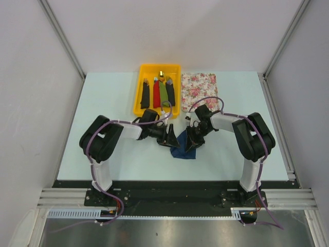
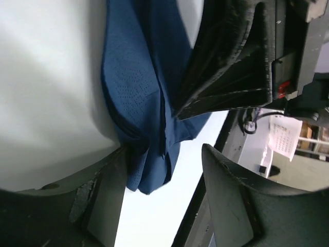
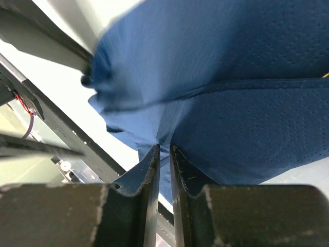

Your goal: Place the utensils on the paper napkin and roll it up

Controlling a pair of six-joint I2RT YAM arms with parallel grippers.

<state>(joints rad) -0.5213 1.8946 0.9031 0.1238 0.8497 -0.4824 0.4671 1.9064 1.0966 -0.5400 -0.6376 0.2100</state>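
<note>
The navy paper napkin (image 1: 184, 148) lies crumpled and partly lifted at the table's front middle, between my two grippers. My right gripper (image 1: 193, 138) is shut on a fold of it; in the right wrist view the jaws (image 3: 163, 150) pinch the blue paper (image 3: 231, 103). My left gripper (image 1: 168, 137) is open. In the left wrist view the napkin (image 2: 139, 103) hangs against the left finger (image 2: 103, 200), its lower edge between the wide-apart jaws (image 2: 164, 172). The right gripper's black body (image 2: 231, 67) is close behind. The iridescent utensils are partly in view.
A yellow tray (image 1: 140, 100) at the back holds black, red and green bundles (image 1: 160, 92) with gold-tipped pieces. The floral mat (image 1: 199, 90) lies to its right. The table's front edge (image 1: 169, 181) is a short way in front of the napkin.
</note>
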